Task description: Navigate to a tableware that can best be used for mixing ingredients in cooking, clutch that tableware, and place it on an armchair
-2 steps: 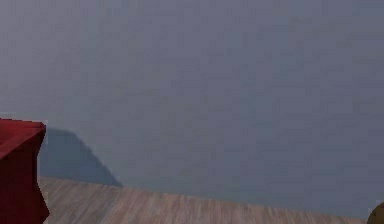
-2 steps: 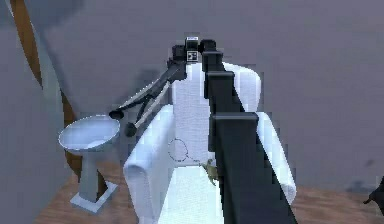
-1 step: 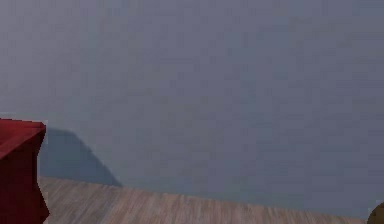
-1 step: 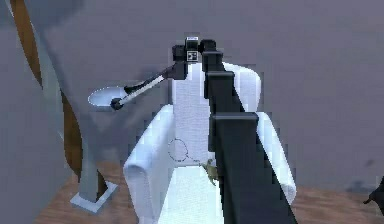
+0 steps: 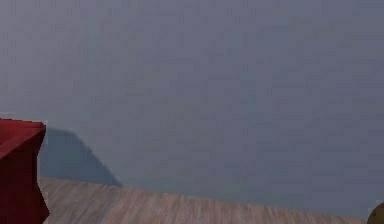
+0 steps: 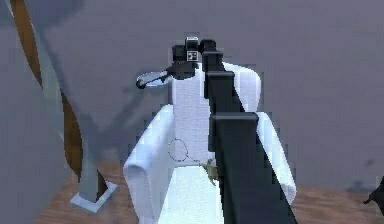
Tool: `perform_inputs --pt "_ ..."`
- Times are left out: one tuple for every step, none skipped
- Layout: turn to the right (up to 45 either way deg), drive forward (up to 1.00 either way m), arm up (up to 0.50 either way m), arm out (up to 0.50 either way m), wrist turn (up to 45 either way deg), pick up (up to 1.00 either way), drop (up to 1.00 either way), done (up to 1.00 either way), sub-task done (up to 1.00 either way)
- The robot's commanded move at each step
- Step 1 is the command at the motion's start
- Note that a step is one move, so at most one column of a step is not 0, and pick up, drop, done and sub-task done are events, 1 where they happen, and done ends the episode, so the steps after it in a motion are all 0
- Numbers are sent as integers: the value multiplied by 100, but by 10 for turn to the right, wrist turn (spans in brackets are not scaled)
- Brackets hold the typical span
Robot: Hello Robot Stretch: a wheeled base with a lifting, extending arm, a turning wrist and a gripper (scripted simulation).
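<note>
At the white armchair (image 6: 160,165), gripper (image 6: 150,78) near its top, cannot tell whether it holds anything

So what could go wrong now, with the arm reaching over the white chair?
1. The gripper sits up by the back of the armchair, near its edge; anything let go there might miss the seat. I cannot tell whether it holds anything.
2. The tall twisted stand is close beside the armchair; a turn that way might knock it.
</note>
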Motion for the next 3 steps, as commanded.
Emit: perform_inputs --pt "0 0 0 0 450 0 0 0 0" --pt "0 0 0 0 120 0 0 0 0" --pt "0 0 -38 0 0 0 0 0 0"
